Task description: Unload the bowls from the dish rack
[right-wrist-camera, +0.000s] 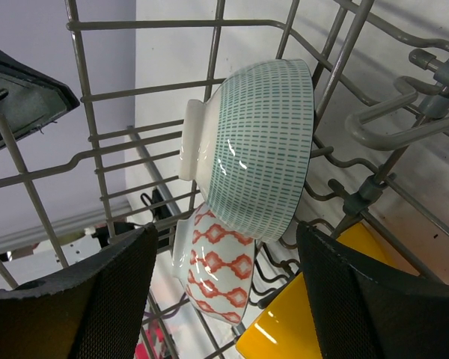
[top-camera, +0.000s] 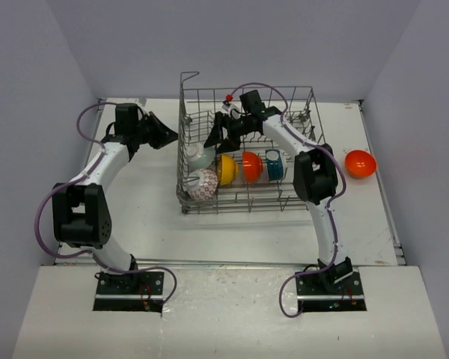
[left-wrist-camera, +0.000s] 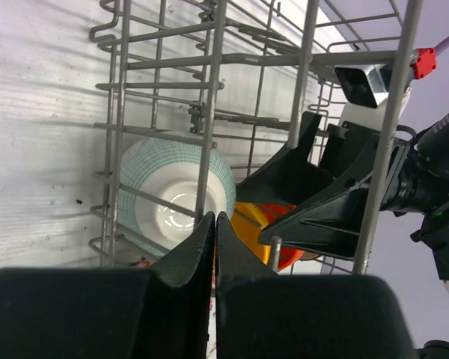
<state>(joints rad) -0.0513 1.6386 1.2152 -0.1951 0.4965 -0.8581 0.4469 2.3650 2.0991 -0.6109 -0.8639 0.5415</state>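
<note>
Our right hand [right-wrist-camera: 226, 250] is spread wide, pale green-dashed round bowl [right-wrist-camera: 258, 149] at 12 o'clock; we'd straddle it, dodging grey wire dish rack [right-wrist-camera: 172, 24] tines; left hand [left-wrist-camera: 215, 223] clenched, empty.

Grey metal wire of the dish rack [top-camera: 209, 90], smooth with a dull sheen. The green-dashed bowl [right-wrist-camera: 262, 142], red-patterned bowl [right-wrist-camera: 217, 269] and yellow bowl [right-wrist-camera: 322, 314] look glazed and glossy, each with bright highlights. Right gripper's fingers [right-wrist-camera: 112, 299]: matt black plastic, finely grained. Left gripper's fingers [left-wrist-camera: 187, 254]: black plastic, smoother, faintly shiny. Table [left-wrist-camera: 37, 149]: white, matt, lightly streaked.
</note>
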